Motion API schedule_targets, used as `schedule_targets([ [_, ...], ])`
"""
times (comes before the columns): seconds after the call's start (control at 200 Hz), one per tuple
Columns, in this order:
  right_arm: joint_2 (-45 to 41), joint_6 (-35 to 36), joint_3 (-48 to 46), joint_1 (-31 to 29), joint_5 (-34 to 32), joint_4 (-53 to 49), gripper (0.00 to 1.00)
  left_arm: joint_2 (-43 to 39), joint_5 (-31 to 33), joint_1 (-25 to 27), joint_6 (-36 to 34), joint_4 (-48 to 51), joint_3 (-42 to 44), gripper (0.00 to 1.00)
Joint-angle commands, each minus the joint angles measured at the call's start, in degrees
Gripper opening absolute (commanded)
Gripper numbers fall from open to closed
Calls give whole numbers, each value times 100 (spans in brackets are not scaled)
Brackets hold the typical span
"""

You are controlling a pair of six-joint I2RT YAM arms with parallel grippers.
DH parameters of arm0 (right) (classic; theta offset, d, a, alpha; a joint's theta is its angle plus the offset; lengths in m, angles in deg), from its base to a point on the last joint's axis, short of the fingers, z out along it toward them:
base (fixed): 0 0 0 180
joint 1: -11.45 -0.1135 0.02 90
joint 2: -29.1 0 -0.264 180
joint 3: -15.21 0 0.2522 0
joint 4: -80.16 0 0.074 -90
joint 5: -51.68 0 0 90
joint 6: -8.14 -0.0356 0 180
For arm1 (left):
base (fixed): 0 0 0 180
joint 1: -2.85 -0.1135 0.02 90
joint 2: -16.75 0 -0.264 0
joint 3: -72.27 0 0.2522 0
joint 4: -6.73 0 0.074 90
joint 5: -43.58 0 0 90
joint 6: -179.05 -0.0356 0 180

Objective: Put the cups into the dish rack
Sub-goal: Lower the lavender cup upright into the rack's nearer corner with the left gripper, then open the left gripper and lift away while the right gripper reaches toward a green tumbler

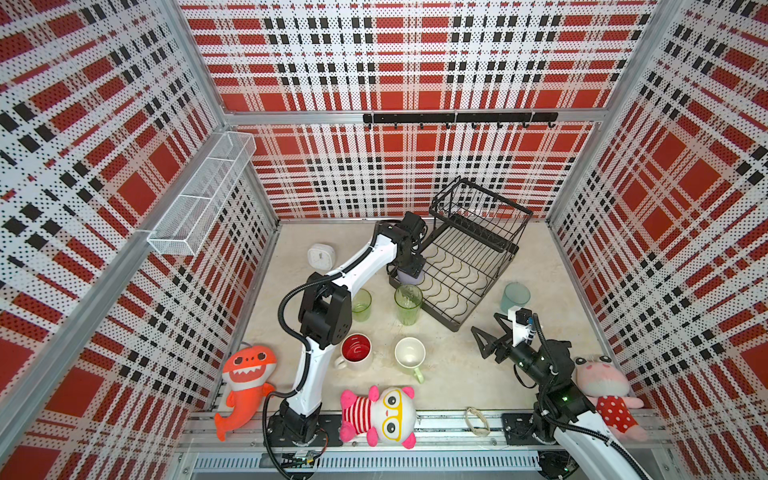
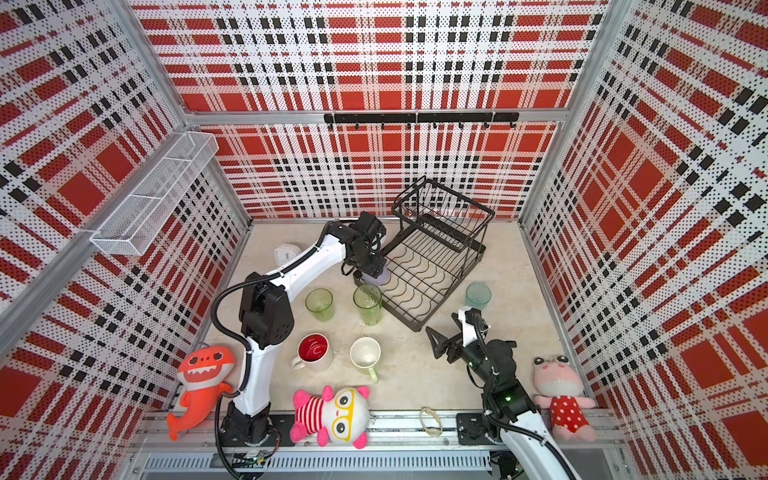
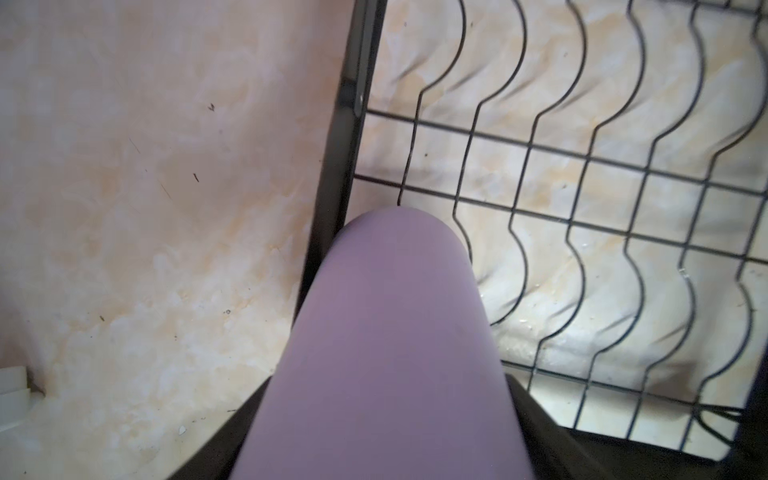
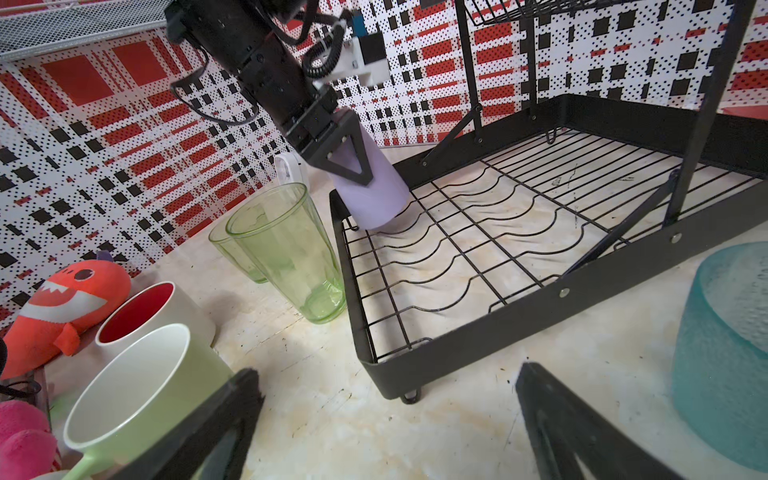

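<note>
My left gripper point(image 1: 409, 271) is shut on the lavender tumbler point(image 4: 376, 195). It holds the tumbler tilted, mouth down, at the near-left corner of the dish rack's point(image 1: 441, 318) lower tier. In the left wrist view the tumbler point(image 3: 390, 332) fills the space between the fingers point(image 3: 540, 419). Two clear green tumblers point(image 1: 360, 305) point(image 1: 408, 305) stand just left of the rack. The white mug with red inside point(image 1: 356, 351) and the pale green mug point(image 1: 410, 353) stand nearer the front. The teal cup point(image 1: 515, 296) stands right of the rack. My right gripper point(image 1: 485, 323) is open and empty, beside the teal cup.
A white clock point(image 1: 321, 255) stands at the back left. Three plush toys lie along the front: an orange shark point(image 1: 245, 382), a pink-and-white doll point(image 1: 378, 415) and a pink doll in a red dress point(image 1: 606, 390). A white mesh shelf point(image 1: 199, 199) hangs on the left wall.
</note>
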Motion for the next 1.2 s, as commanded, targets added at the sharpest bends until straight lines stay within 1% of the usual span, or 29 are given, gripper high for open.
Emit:
schedule_targets([
  [0.0, 2, 7, -35, -22, -38, 181, 100, 132, 262, 58, -118, 292, -213, 72],
  [0.14, 33, 4, -40, -22, -25, 203, 100, 275, 379, 67, -118, 328, -402, 74],
  [0.316, 124, 1, -29, -22, -10, 260, 100, 396, 545, 103, -109, 450, -642, 80],
  [0.486, 207, 3, -25, -22, -7, 286, 100, 367, 540, 124, -130, 453, -669, 85],
  [0.601, 247, -11, -22, -22, -74, 292, 100, 290, 506, 130, -148, 445, -686, 94],
  [0.621, 247, -29, -15, -24, -131, 280, 100, 276, 471, 129, -150, 444, -693, 99],
  [0.641, 255, -44, -13, -22, -213, 257, 100, 255, 419, 122, -144, 437, -704, 100],
  [0.742, 257, -126, 27, -23, -505, 170, 100, 153, 235, 120, -148, 337, -795, 99],
  [0.777, 258, -265, 93, -22, -662, 26, 100, 123, 223, 120, -144, 320, -847, 99],
  [0.817, 256, -543, 304, -14, -1058, -443, 100, 96, 238, 120, -120, 311, -917, 98],
  [0.857, 254, -943, 525, -15, -1648, -998, 100, 57, 274, 112, -93, 307, -990, 98],
  [0.887, 272, -1146, 611, 0, -1860, -1212, 100, 30, 295, 115, -68, 307, -1044, 98],
  [0.957, 356, -1091, 575, 30, -1639, -1086, 100, -56, 422, 111, 48, 316, -1204, 98],
  [1.052, 621, -1078, 659, 37, -1734, -1119, 100, -276, 351, 133, 140, 296, -1336, 98],
  [1.107, 865, -1009, 743, 39, -1644, -1117, 100, -456, 383, 152, 164, 243, -1308, 98],
  [1.198, 1396, -992, 938, 35, -1309, -1118, 100, -758, 545, 176, 177, 176, -1174, 98],
])
